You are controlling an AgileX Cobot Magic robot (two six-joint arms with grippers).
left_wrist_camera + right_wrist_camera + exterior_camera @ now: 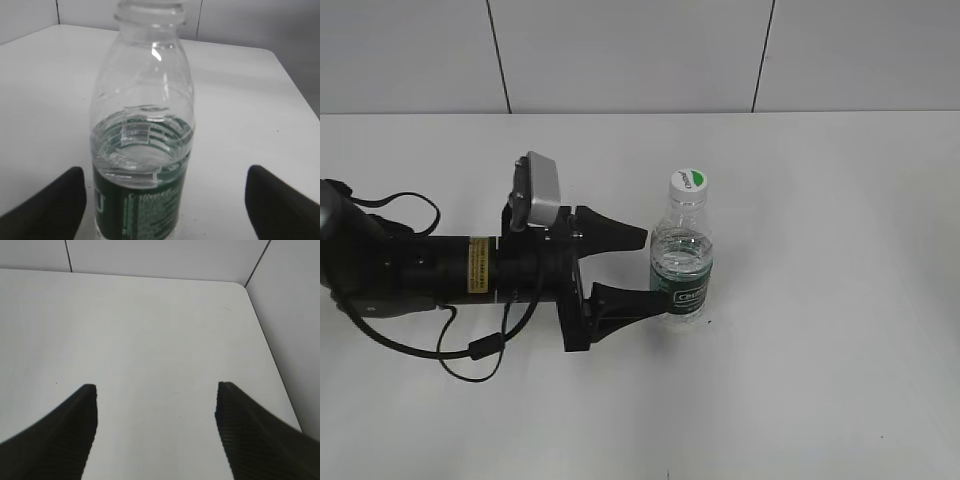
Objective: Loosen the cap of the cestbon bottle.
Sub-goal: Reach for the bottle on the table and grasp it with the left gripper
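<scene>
We see the cestbon bottle (682, 262) upright on the white table (820, 300), just right of centre in the exterior view, cap (688, 181) on, roughly half full of water. Left gripper (648, 266) comes in from 9 o'clock, arm lying low along the table, jaws spread wide. Far finger tip sits just short of the bottle's shoulder; near finger tip reaches the green label band, and we can't tell whether it touches. In the left wrist view the bottle (142, 150) fills the centre, label at the bottom, neck ring cut off at 12 o'clock, the two black fingertips (47, 207) at 7 and 5 o'clock the first close beside the bottle wall, the second well apart from it. Left gripper (165, 210) is not pinching anything. Right gripper (155, 435) is spread too, both ribbed pads (62, 435) over bare table, nothing between them. We don't see the right arm in the exterior view.
</scene>
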